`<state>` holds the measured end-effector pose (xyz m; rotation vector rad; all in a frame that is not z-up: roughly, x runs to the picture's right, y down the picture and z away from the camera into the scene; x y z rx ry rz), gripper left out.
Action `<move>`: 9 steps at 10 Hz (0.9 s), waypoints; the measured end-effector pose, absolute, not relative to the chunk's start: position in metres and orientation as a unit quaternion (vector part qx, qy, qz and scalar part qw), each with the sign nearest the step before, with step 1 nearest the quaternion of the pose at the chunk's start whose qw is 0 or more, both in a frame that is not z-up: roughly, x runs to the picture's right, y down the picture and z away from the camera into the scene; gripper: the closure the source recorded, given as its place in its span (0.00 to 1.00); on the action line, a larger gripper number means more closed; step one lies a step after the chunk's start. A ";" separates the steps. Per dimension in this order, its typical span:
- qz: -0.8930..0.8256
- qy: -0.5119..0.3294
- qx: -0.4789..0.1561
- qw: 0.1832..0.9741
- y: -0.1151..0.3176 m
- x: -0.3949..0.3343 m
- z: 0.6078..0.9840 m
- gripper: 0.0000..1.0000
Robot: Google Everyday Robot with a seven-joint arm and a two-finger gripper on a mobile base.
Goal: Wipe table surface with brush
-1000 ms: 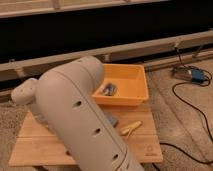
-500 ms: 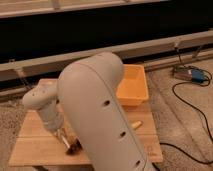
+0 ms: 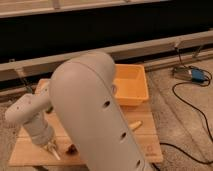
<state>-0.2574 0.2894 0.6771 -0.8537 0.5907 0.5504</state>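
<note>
Tan table surface (image 3: pixel 150 144), jaws above front edge

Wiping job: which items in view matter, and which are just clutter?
Job:
table surface
brush, mostly hidden at the gripper
gripper, low over the table's near-left part

Lying about:
orange bin
yellow piece on the table
blue device on the floor

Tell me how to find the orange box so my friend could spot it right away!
Find the small wooden table behind the big pale robot arm. On its far right corner sits the orange bin, diagonally across from the gripper, low over the near left edge. It is the only open-topped box; the small yellow piece before it lies flat.
</note>
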 end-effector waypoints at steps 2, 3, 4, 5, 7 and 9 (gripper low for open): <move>0.240 0.265 -0.403 0.842 0.291 -0.275 0.672 0.94; 0.236 0.257 -0.407 0.844 0.289 -0.288 0.673 0.94; 0.237 0.251 -0.414 0.842 0.284 -0.298 0.677 0.94; 0.242 0.247 -0.420 0.839 0.275 -0.304 0.685 0.94; 0.250 0.244 -0.431 0.832 0.260 -0.307 0.699 0.94; 0.254 0.249 -0.437 0.826 0.251 -0.310 0.716 0.94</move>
